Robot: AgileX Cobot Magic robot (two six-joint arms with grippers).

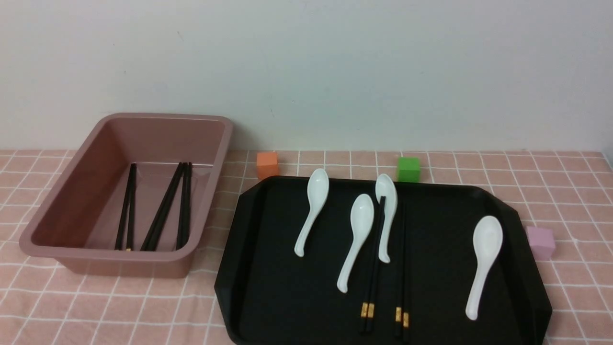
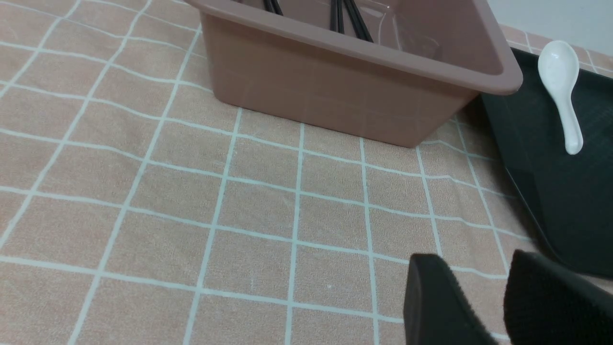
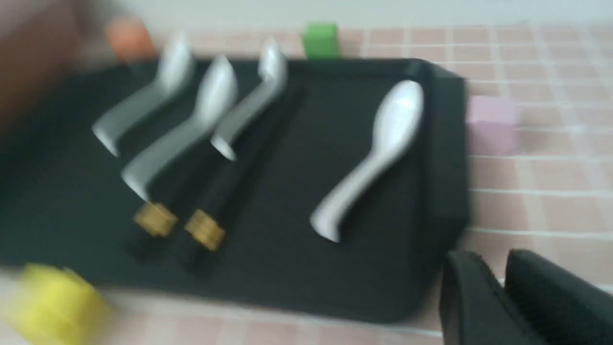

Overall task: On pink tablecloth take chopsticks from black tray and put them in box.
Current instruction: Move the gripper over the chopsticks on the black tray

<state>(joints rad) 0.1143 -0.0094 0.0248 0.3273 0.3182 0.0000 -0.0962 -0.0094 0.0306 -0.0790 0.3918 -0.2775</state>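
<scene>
Chopsticks [image 1: 374, 268] lay on the black tray [image 1: 287, 297], with others in the box [image 1: 119, 256].
Left gripper [image 2: 479, 275] hung slightly parted and right gripper [image 3: 499, 270] nearly closed, both empty. One stick crossed a white spoon [image 1: 390, 225], so a careless lift might have dragged it along.

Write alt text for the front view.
A black tray on pink cloth holds four white spoons and chopsticks. A pink box to its left holds more chopsticks. An orange cube, a green cube and a pink cube sit by the tray.
</scene>
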